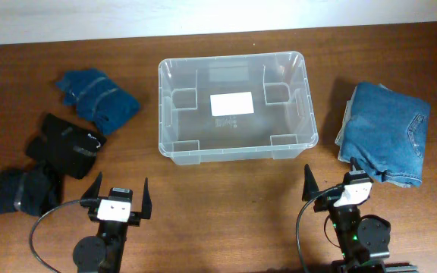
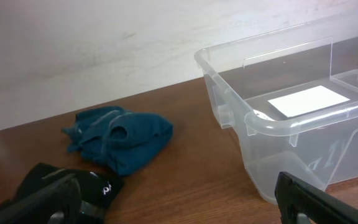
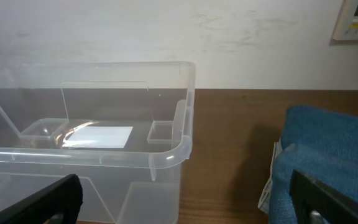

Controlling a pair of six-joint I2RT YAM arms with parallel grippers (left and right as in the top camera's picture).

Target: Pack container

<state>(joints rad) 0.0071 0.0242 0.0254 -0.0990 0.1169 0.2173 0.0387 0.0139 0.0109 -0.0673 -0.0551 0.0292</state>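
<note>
We see a brown wooden counter (image 1: 226,216) filling the overhead frame, and at its upper centre the clear container (image 1: 237,154) stands upright with a white label (image 1: 231,104) on its base. At the right of the frame lie folded jeans (image 1: 385,129), while at the left a black garment (image 1: 65,144), a crumpled blue garment (image 1: 97,97) above it and a dark bundle (image 1: 23,189) below it lie apart from the container. Near the bottom edge, the left claw (image 1: 120,191) and the right claw (image 1: 331,180) are both spread wide and pinch nothing, the right one just beside the jeans' lower left corner.
</note>
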